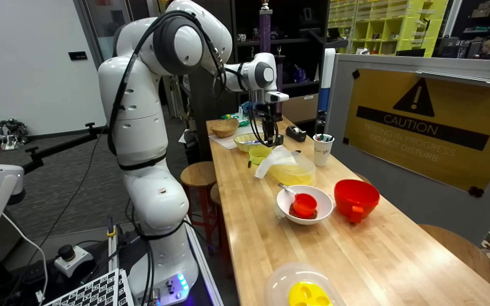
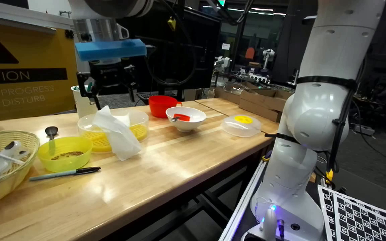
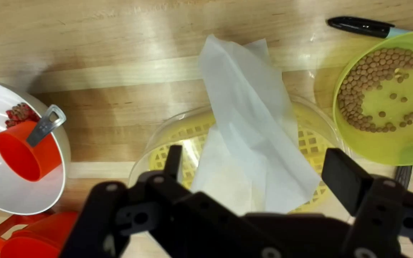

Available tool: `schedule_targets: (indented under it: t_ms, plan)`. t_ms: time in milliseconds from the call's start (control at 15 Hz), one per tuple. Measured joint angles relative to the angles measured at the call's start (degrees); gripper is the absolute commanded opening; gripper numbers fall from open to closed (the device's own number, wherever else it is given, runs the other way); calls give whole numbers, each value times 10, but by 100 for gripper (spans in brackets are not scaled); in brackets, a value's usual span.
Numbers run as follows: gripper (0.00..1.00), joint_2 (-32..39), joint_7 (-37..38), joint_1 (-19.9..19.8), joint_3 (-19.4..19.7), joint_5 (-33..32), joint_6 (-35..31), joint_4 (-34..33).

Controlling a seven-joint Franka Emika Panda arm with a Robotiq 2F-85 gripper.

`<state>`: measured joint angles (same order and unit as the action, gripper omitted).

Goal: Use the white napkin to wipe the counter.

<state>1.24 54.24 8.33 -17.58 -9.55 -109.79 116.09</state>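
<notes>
A crumpled white napkin (image 1: pixel 280 158) lies draped over a clear oval container (image 1: pixel 311 175) with a yellow grid inside. One end of the napkin hangs over the container's edge toward the wooden counter (image 1: pixel 257 238). In an exterior view the napkin (image 2: pixel 117 137) hangs down the near side of the container (image 2: pixel 143 119). My gripper (image 2: pixel 115 100) is above the container, apart from the napkin. In the wrist view my gripper (image 3: pixel 255 159) is open and empty. The napkin (image 3: pixel 249 104) shows between and beyond its fingers, and the gripper body hides the container's lower part.
A yellow-green bowl (image 2: pixel 79 164) of small brown pellets and a marker (image 2: pixel 65 174) lie beside the container. A white bowl (image 2: pixel 190 125) holding a red scoop, and a red cup (image 1: pixel 357 197), stand on its other side. A white paper cup (image 1: pixel 322 153) stands behind.
</notes>
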Motion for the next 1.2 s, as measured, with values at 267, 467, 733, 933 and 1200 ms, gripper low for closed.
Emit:
schedule_targets:
  t_ms: [267,467,733,933,1200]
  plan:
    - [100,28,-4,7,17,4,30,-32]
    - [100,40,-13,15,23,11,56,-56]
    - [100,48,-31,21,28,29,89,-87]
    - [100,51,-44,24,32,43,109,-109]
    - [100,55,-58,24,34,59,123,-119]
